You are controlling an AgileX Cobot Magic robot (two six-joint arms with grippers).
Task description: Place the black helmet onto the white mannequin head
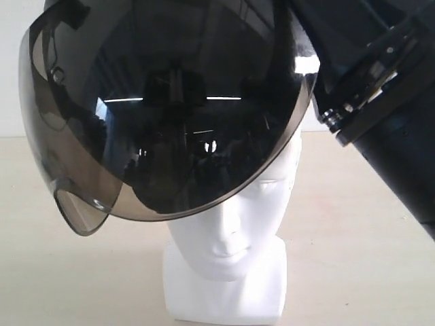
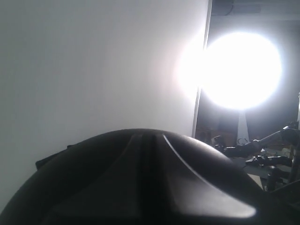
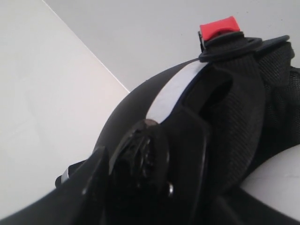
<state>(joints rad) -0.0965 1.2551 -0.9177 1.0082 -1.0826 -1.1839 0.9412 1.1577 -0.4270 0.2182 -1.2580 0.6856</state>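
Not much else going on here tbh. There's a plain pale beige table (image 1: 360,265), with a white wall (image 1: 8,102) right behind its far edge. From the left wrist view there's a big white panel (image 2: 93,65) that ends in a straight vertical edge. Past that is a darker room with one super bright round light (image 2: 241,70) blowing everything out. Under the light are some dark stands and gear (image 2: 262,157), too murky to make out.
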